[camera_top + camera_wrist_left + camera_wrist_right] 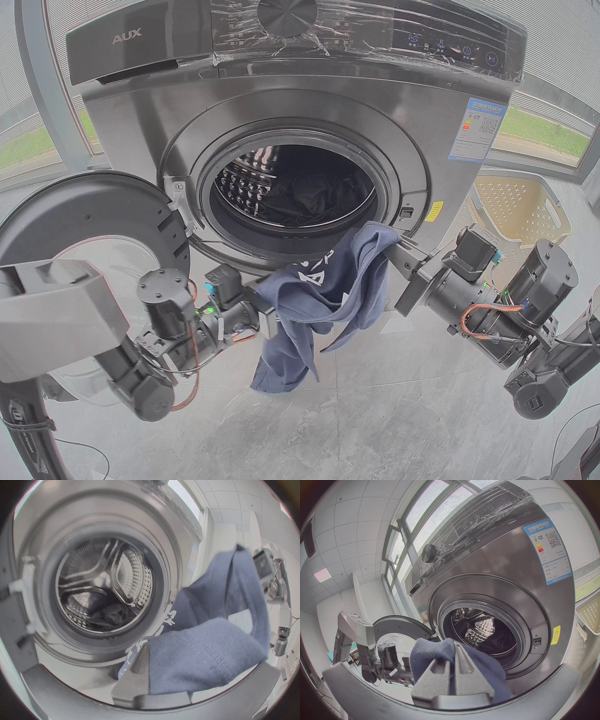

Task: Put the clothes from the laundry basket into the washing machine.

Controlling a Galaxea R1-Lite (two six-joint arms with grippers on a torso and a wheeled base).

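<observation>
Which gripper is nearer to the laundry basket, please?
Right. The right gripper, shut on the blue garment, is at the front corner of the washing machine toward the laundry basket; the left gripper, gripping the garment's other end, is farther off, by the open door.

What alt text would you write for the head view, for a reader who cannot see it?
A blue garment hangs between the left pincer and right pincer, just before the open washing machine. Dark clothing lies in the drum; a beige laundry basket stands beside the machine, on the robot's right.

Three near views of washing machine
</observation>
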